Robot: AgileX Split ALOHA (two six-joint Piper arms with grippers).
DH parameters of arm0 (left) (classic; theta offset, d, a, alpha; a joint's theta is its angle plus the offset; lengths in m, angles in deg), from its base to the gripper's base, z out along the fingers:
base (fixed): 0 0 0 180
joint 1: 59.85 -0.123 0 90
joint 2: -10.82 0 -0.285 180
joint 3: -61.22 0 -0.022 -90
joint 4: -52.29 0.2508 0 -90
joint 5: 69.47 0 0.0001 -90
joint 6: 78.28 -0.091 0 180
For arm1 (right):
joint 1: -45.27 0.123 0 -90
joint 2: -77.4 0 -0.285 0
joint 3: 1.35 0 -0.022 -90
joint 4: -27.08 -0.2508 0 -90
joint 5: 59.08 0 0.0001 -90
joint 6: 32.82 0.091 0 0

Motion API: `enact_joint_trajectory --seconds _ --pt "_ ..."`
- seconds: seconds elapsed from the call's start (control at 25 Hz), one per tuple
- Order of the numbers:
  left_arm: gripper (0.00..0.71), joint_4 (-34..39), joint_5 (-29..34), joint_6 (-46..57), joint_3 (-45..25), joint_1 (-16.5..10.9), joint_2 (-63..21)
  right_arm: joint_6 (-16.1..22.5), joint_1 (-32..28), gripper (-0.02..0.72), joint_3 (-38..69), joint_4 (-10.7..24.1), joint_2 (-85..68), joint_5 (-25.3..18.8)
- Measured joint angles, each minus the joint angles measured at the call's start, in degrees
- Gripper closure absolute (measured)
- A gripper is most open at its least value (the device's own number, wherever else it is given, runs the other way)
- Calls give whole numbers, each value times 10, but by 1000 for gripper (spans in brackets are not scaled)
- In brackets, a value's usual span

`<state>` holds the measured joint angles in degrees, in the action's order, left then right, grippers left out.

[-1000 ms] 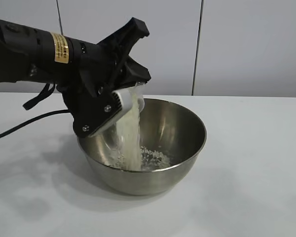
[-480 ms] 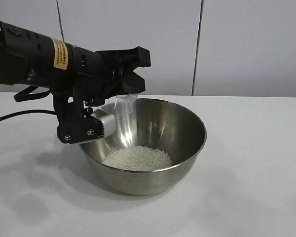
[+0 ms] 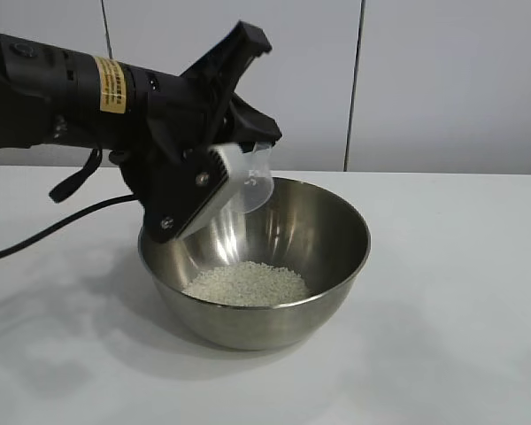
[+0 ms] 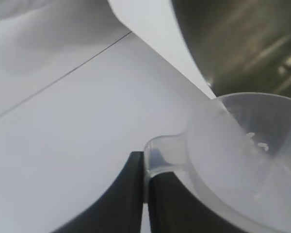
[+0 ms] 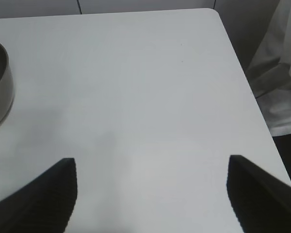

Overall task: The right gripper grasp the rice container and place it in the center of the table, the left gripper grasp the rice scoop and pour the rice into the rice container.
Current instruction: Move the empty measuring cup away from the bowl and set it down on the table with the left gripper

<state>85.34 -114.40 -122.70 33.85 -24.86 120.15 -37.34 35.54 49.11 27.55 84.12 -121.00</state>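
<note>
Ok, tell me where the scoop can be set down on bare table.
Bare table lies right of the rice container, out to the far edge, and in front of it. The crowded side is left, where the left pincer holds the rice scoop over the rim.

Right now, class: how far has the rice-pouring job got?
Done: the steel rice container stands mid-table with the rice piled inside. In hand: the left gripper holds the nearly empty rice scoop above its rim. Left: nothing obvious. The right gripper waits open.
</note>
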Motion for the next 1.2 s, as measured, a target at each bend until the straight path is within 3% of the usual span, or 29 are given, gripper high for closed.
enact_joint_trajectory --seconds 0.12,0.24,0.44,0.72,0.92,1.04,1.2 --pt "702 -22 -9 157 0 0 0 0 0 126 0 0 0 0" --pt "702 -90 -30 286 -1 -6 0 0 0 126 0 0 0 0" --pt "702 -185 -177 433 -47 -60 -7 0 0 126 0 0 0 0" --pt "702 -248 -203 464 -193 -164 -30 0 0 126 0 0 0 0" --pt "702 -271 -202 444 -268 -217 -29 0 0 126 0 0 0 -1" --pt "702 -277 -205 440 -274 -235 -6 0 0 126 0 0 0 -1" --pt "702 -277 -206 439 -273 -238 57 0 0 126 0 0 0 -1"
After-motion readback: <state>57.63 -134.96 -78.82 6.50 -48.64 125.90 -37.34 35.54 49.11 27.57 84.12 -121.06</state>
